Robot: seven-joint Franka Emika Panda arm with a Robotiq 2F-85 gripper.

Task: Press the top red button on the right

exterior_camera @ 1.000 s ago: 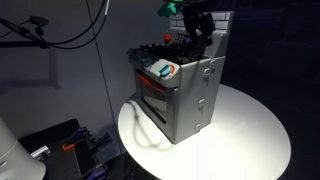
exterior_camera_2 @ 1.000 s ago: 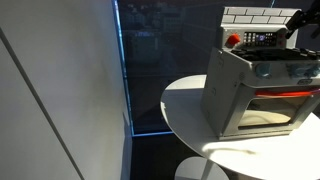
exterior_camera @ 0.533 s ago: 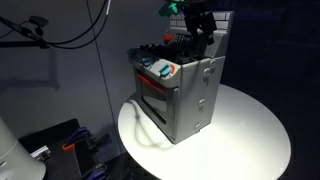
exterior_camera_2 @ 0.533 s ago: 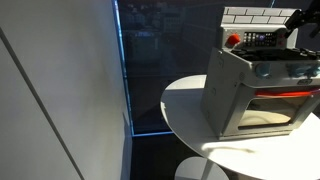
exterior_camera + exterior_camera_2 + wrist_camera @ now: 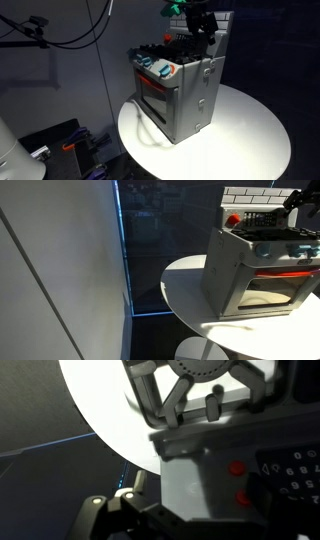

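Note:
A grey toy stove point(image 5: 190, 95) stands on a round white table point(image 5: 250, 135); it also shows in an exterior view point(image 5: 250, 265). In the wrist view, two red buttons sit one above the other on its grey panel: the upper point(image 5: 236, 468) and the lower point(image 5: 243, 499). My gripper point(image 5: 203, 32) hangs over the stove's back top, by the white backsplash, and shows at the edge of an exterior view point(image 5: 297, 202). In the wrist view its fingers point(image 5: 213, 408) look closed together, empty and blurred, at the lower edge.
A red knob point(image 5: 233, 220) sits on the stove's upright back panel near the dark burner grate. The oven door with a red handle point(image 5: 285, 275) faces the table's front. A pale wall point(image 5: 60, 270) stands beside the table point(image 5: 185, 290). Cables hang at the back point(image 5: 70, 40).

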